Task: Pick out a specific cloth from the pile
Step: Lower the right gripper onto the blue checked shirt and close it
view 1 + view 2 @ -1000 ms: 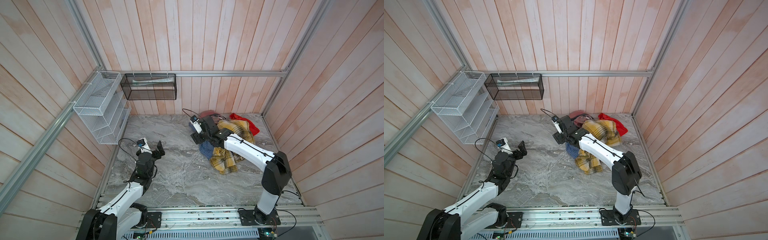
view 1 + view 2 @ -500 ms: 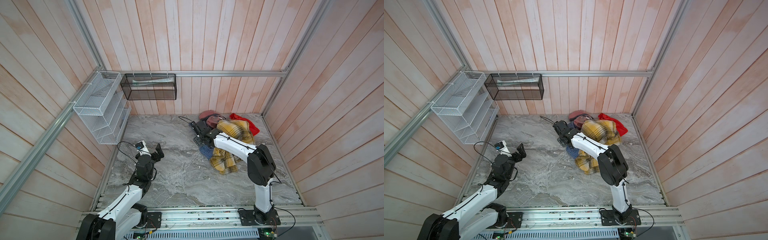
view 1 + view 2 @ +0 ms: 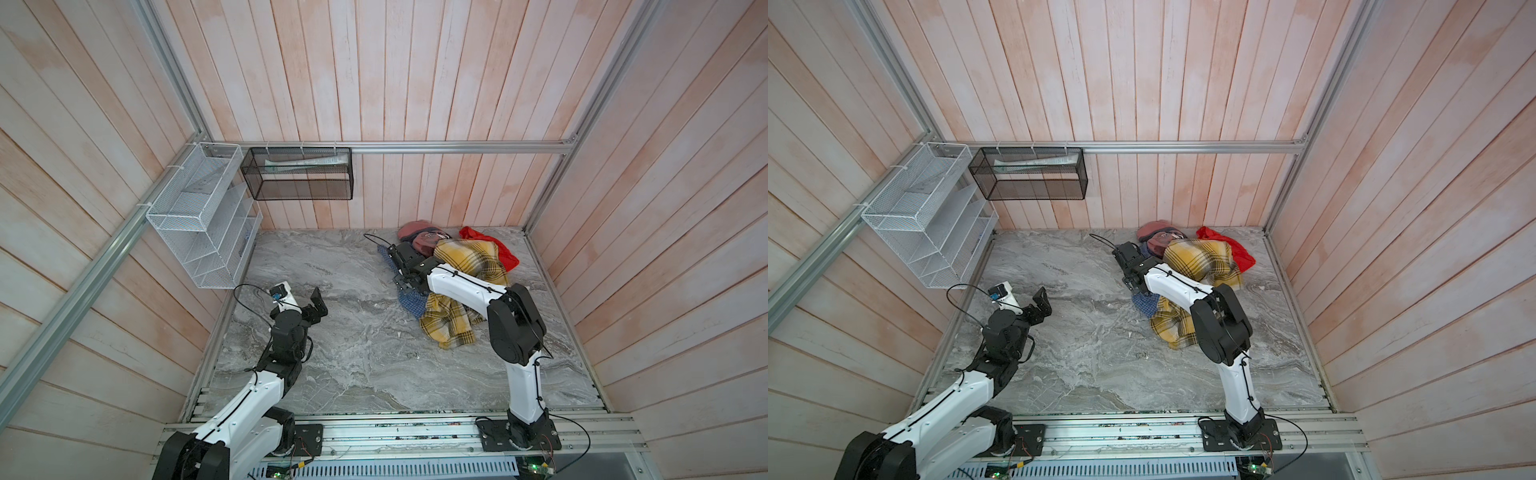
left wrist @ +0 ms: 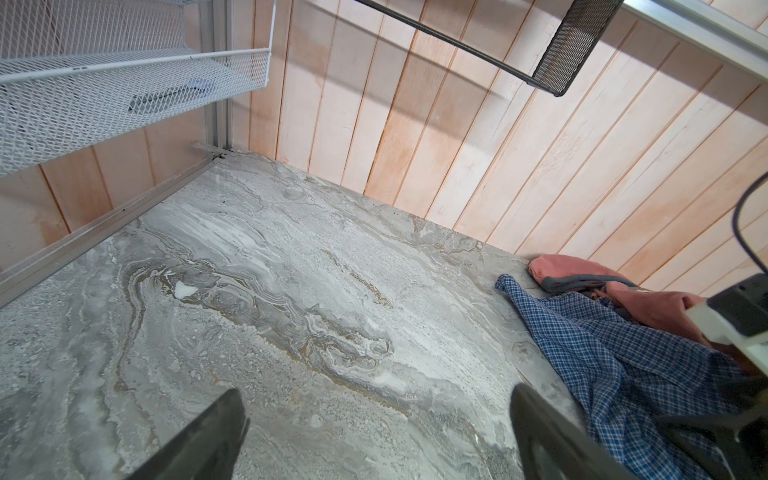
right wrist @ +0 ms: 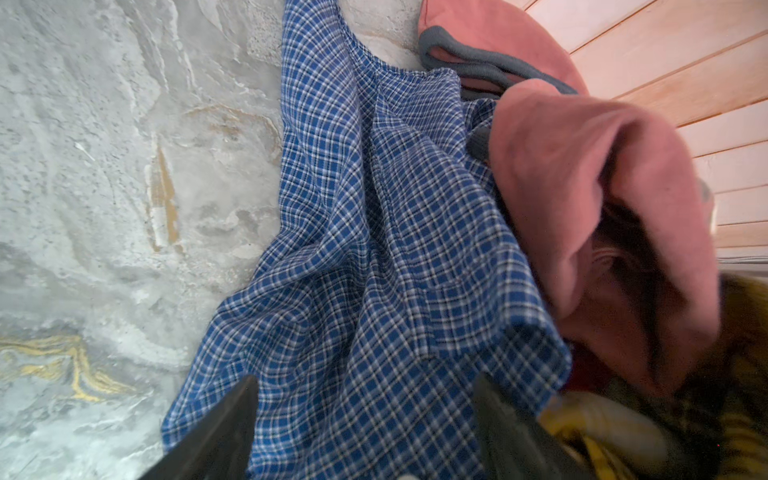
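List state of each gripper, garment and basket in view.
blue checked shirt: crumpled, partly buried under other garments.
left gripper: open, above bare table.
right gripper: open, over the shirt, not gripping.
yellow plaid cloth: heaped on top.
pink garment: bunched, overlapping the shirt.
red cloth: crumpled behind the plaid.
black mesh basket: wall-mounted.

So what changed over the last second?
The right arm's elbow swung in leftward, and the right gripper shifted slightly toward the front, open over the blue checked shirt; nothing grasped. The left gripper, open, and the pile stayed put.
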### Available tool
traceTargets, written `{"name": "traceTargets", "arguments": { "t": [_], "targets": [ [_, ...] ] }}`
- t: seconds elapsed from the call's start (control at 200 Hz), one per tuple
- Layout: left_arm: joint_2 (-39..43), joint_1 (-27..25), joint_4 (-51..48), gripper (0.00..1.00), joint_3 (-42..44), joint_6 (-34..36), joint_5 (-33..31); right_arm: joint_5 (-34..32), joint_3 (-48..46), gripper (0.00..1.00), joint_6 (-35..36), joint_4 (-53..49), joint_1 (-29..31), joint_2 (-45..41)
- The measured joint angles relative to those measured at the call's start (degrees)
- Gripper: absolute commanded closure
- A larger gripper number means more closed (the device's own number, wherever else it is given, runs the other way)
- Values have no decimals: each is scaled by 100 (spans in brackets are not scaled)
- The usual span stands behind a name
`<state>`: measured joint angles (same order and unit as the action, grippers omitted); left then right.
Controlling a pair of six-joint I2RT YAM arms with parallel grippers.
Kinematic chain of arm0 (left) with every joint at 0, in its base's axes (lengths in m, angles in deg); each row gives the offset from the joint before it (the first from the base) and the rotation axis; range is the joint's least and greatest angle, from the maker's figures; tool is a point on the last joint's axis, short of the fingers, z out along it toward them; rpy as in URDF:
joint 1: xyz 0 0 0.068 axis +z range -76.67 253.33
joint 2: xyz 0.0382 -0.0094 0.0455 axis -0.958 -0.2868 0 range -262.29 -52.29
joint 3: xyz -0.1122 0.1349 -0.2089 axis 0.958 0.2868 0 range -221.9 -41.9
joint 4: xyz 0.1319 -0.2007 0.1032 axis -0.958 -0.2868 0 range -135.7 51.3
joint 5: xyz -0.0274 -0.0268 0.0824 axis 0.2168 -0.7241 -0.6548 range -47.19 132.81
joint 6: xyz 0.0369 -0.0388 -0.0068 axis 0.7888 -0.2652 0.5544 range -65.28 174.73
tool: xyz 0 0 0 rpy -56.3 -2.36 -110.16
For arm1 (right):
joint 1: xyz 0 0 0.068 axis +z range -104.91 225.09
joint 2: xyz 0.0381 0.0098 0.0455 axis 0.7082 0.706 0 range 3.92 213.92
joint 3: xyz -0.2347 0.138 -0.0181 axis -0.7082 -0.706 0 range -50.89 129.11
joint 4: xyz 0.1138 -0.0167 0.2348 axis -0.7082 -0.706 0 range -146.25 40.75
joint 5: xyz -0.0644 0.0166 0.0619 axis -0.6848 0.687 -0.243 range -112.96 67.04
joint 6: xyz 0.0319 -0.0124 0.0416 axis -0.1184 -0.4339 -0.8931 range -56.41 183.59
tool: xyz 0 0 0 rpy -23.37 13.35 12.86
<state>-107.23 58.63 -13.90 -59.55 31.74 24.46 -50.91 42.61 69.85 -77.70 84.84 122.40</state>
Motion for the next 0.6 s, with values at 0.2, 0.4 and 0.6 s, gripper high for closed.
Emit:
{"name": "traceTargets", "arguments": {
  "t": [0.2,0.4,0.6],
  "targets": [
    [-2,0,-7,0,0,-85,0,85,-50,42,90,129,-103,229],
    [-2,0,-85,0,0,-144,2,37,-70,71,289,286,-107,417],
    [-7,0,-173,0,0,-177,2,-87,-157,96,387,514,-111,398]
  ]
}}
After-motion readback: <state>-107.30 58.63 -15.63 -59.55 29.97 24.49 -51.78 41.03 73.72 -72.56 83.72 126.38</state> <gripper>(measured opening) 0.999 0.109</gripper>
